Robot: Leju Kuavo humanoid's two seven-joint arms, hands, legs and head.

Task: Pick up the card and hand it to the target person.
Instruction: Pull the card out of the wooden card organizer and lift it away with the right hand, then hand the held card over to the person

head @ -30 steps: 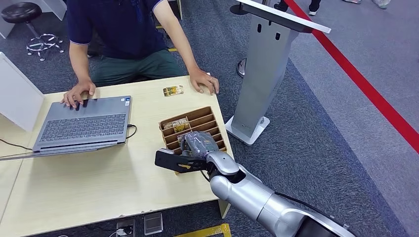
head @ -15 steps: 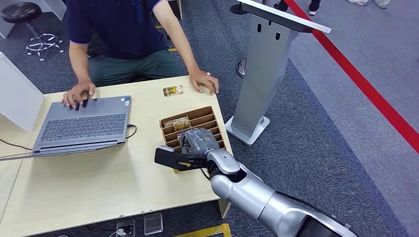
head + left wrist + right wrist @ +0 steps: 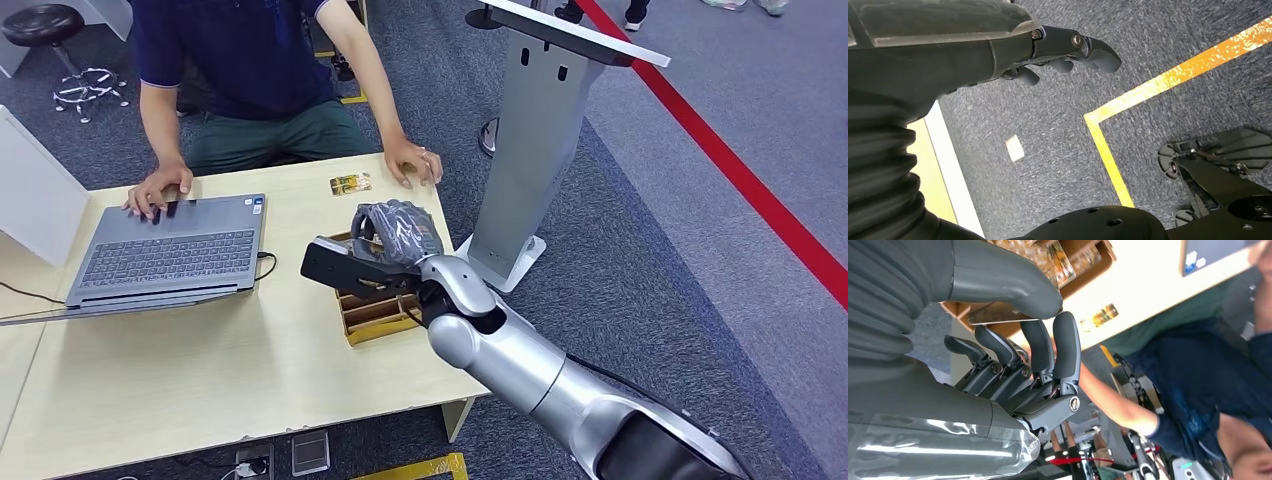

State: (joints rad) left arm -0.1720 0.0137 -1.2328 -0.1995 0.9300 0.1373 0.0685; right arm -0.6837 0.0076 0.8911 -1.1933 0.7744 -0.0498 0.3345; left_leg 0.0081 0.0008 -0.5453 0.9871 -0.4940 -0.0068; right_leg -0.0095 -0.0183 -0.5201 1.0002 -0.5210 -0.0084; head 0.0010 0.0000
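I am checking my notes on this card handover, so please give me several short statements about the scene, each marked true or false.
1. The right hand pinches a card between thumb and fingers. True.
2. The laptop is closed. False: the laptop is open, with a person's hand on it.
3. A second card lies on the table near the person's other hand. True.
4. The left hand holds a card. False: the left hand hangs above the carpet and holds nothing.
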